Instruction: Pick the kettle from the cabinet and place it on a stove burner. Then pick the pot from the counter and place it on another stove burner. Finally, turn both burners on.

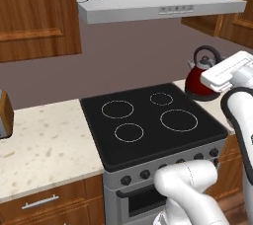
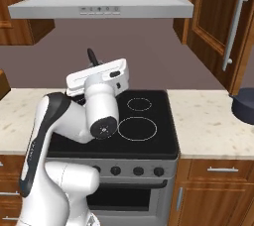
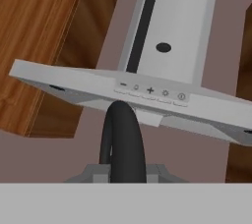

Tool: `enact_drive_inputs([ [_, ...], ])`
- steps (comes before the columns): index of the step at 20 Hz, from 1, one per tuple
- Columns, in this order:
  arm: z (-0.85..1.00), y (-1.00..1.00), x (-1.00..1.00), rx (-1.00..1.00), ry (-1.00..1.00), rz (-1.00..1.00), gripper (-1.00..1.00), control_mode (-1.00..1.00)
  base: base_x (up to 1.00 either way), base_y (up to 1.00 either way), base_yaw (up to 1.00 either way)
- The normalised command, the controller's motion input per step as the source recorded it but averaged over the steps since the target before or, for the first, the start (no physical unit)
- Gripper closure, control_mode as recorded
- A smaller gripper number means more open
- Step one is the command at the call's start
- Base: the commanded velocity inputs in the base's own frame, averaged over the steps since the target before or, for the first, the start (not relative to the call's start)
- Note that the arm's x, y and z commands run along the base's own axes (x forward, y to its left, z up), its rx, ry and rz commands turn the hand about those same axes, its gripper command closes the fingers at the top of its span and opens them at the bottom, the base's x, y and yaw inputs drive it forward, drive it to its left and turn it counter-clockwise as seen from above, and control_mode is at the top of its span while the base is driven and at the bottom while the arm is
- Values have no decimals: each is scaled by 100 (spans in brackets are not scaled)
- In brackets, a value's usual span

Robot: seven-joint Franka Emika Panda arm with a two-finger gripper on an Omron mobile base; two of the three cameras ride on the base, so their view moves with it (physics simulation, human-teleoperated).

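My gripper (image 3: 125,171) is shut on the black arched handle of the red kettle (image 1: 200,80), which hangs in the air over the stove area. In the right base view, only the handle's top (image 2: 92,55) shows behind the white hand (image 2: 99,77). The black cooktop (image 1: 148,142) carries a small stove burner (image 1: 161,98) at the back and the largest circle (image 1: 179,120) in front of it. The dark pot (image 2: 244,105) stands on the beige counter (image 2: 208,126) at the right edge. Above the pot is the brown cabinet (image 2: 213,17), its door with a silver bar handle (image 2: 233,27).
A grey range hood (image 1: 158,2) hangs low over the cooktop, close above the raised hand. Black knobs (image 2: 126,171) line the stove front. Two more small circles (image 1: 117,109) (image 1: 129,132) mark the cooktop's left half. A brown object (image 1: 5,113) sits at the left counter edge.
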Motion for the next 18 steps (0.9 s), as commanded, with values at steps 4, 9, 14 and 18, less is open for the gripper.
enact_drive_inputs([
  [4, -2, -7, 31, 0, 0, 0, 100, -100, 0, 0, 0],
  [9, -11, -4, 32, 0, 0, 1, 100, -100, 0, 0, 0],
  [14, -9, -6, 30, 0, 0, 2, 100, -100, 0, 0, 0],
  [18, -5, -4, 35, 0, 0, 3, 100, -100, 0, 0, 0],
])
